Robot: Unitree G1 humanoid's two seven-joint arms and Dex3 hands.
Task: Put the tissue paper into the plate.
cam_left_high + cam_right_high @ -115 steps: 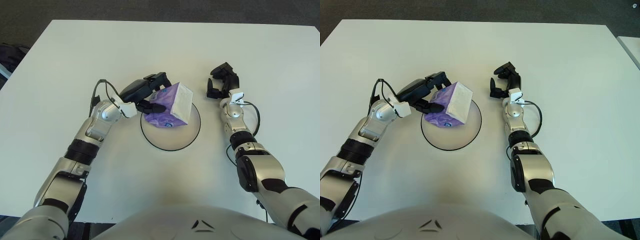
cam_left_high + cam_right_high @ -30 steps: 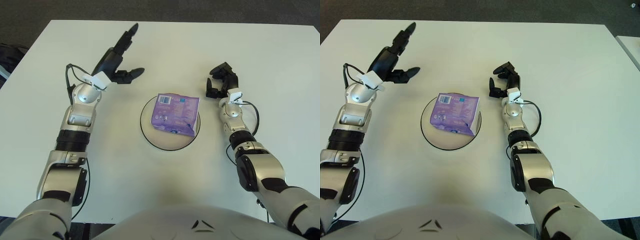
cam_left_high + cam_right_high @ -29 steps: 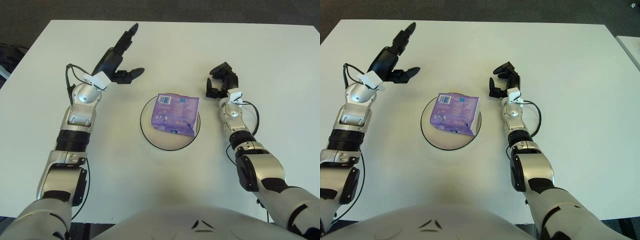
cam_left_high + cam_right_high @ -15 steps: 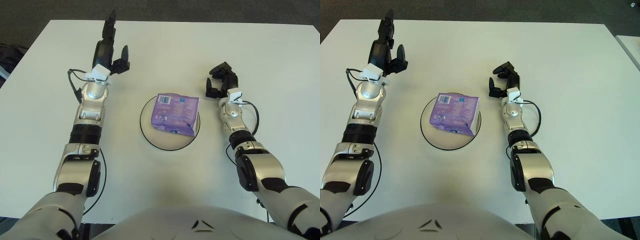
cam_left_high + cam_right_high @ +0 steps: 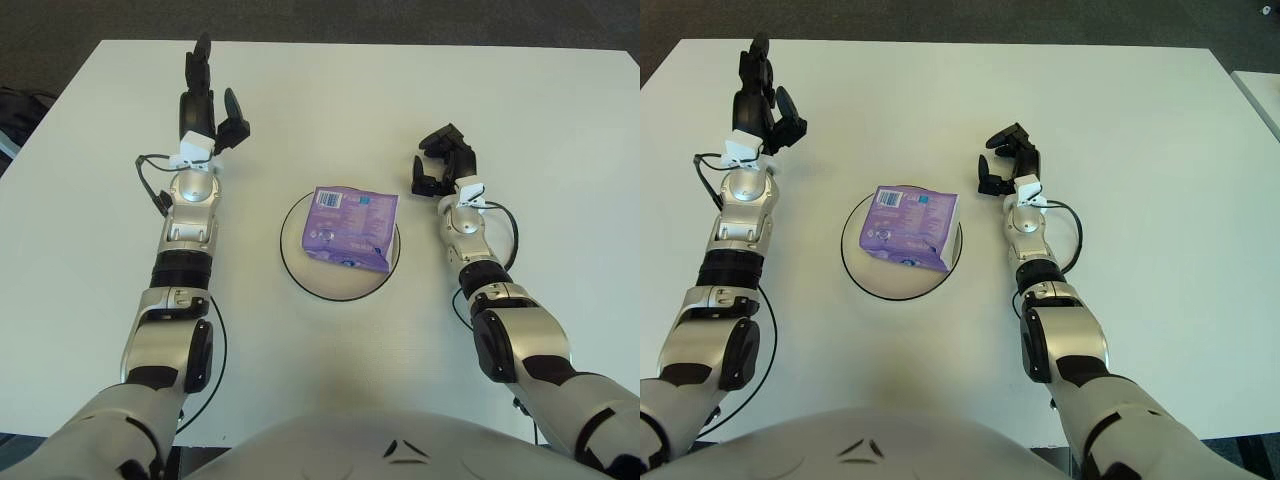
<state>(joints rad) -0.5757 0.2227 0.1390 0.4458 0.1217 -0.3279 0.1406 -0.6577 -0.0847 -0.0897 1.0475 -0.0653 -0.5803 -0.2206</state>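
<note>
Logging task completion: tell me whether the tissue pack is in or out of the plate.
In. The purple tissue pack lies flat inside the plate, within its dark rim. The left hand is up and away from it, fingers open, holding nothing.

The table (image 5: 330,90) fills most of the frame. Near its middle sits the plate (image 5: 300,270), and the tissue pack (image 5: 351,227) lies flat inside it, toward the plate's upper right part. The left hand (image 5: 208,115) shows in the upper left of the frame, well apart from the plate, its fingers spread and holding nothing. The right hand (image 5: 444,165) shows right of centre, just beside the plate's upper right edge, its fingers curled around nothing.
</note>
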